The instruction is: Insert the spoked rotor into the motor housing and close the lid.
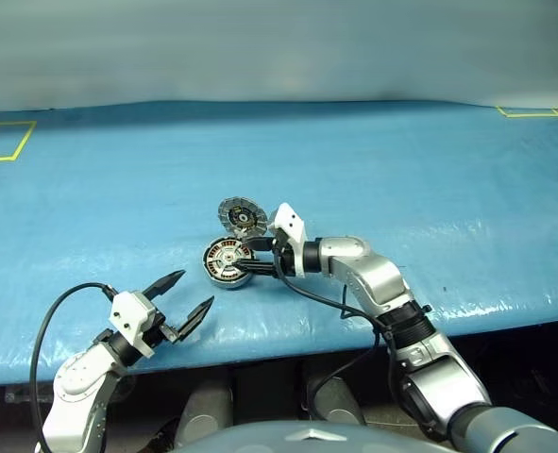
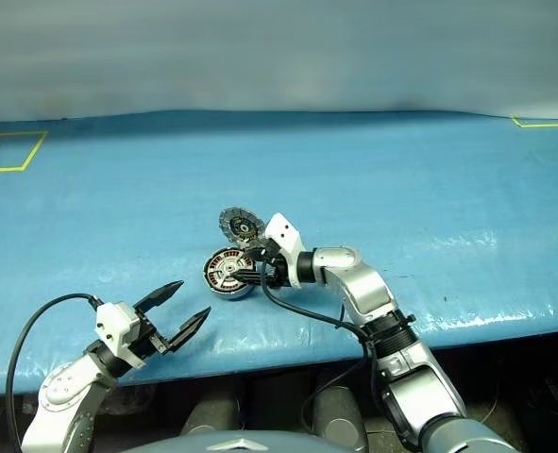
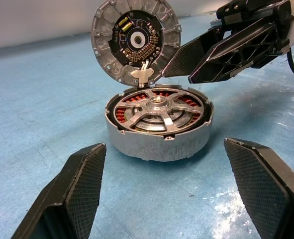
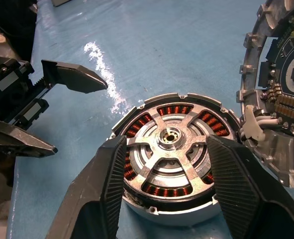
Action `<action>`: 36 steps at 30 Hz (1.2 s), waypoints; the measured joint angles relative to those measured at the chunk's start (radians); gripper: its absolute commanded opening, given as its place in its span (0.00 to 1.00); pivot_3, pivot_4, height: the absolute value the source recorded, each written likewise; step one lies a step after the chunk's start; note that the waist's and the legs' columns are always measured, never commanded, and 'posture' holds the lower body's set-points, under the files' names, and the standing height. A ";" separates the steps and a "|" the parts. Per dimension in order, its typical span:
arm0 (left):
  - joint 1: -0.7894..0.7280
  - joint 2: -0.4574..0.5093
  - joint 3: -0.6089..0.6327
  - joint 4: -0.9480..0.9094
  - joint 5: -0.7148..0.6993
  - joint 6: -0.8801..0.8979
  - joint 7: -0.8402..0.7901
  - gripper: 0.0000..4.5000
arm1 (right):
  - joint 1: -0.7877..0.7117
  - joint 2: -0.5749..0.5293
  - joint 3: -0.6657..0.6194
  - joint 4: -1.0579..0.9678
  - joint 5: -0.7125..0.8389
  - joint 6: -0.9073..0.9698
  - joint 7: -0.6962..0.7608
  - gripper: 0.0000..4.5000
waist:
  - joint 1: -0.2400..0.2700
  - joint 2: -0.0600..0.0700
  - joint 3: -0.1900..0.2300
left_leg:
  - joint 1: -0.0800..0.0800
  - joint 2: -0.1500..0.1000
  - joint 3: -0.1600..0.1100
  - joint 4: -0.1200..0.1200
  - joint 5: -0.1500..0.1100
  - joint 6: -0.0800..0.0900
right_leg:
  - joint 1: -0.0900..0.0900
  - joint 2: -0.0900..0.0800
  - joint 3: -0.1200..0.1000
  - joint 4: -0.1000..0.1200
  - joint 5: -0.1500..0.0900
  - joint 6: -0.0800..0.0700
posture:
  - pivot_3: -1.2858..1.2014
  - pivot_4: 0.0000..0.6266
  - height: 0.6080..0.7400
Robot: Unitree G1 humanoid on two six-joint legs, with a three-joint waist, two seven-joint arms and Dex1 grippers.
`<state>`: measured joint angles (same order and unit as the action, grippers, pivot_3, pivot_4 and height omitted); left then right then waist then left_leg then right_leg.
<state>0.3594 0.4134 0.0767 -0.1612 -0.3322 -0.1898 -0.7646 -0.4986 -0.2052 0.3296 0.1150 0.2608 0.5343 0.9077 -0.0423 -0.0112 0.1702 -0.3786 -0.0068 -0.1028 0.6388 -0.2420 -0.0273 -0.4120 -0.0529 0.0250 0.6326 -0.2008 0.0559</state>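
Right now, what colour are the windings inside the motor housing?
Copper-orange, glimpsed between the spoked rotor's arms; the right wrist view shows the motor housing best.

The spoked rotor (image 4: 170, 149) sits in the motor housing (image 3: 159, 142) on the table (image 1: 401, 189), just ahead of the right gripper (image 1: 256, 267). The lid (image 3: 136, 40) stands upright behind the housing. The left gripper (image 1: 186, 297) is nearer the table's front edge, apart from the housing.

no readable text, labels or numbers
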 measured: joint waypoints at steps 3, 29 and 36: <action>0.000 0.000 0.000 0.000 0.000 0.000 0.001 0.92 | 0.001 0.001 -0.006 0.000 0.000 0.001 -0.018 0.18 | 0.000 0.000 0.000 | 0.000 0.000 0.000 0.000 0.000 0.000 | 0.000 0.000 0.000 0.000 0.000 0.000 | 0.52 0.24 1.00; 0.000 -0.001 0.000 0.000 0.000 0.002 0.017 0.92 | 0.003 0.059 0.047 0.036 -0.077 -0.022 -0.103 0.01 | -0.004 0.001 0.000 | 0.001 0.000 0.000 0.000 0.000 0.000 | 0.000 0.000 0.000 0.001 0.000 0.000 | 0.52 0.24 1.00; -0.005 -0.001 0.000 0.000 -0.001 0.003 0.016 0.92 | 0.038 0.037 -0.029 -0.126 0.026 0.044 -0.083 0.01 | -0.001 0.001 0.000 | -0.001 0.000 0.000 0.000 0.000 0.000 | -0.001 0.000 0.000 0.000 0.000 0.000 | 0.52 0.24 1.00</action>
<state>0.3546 0.4128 0.0766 -0.1612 -0.3330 -0.1870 -0.7482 -0.4604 -0.1683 0.3009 -0.0112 0.2865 0.5779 0.8244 -0.0430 -0.0101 0.1703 -0.3793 -0.0068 -0.1031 0.6384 -0.2420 -0.0274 -0.4130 -0.0530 0.0249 0.6329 -0.2010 0.0557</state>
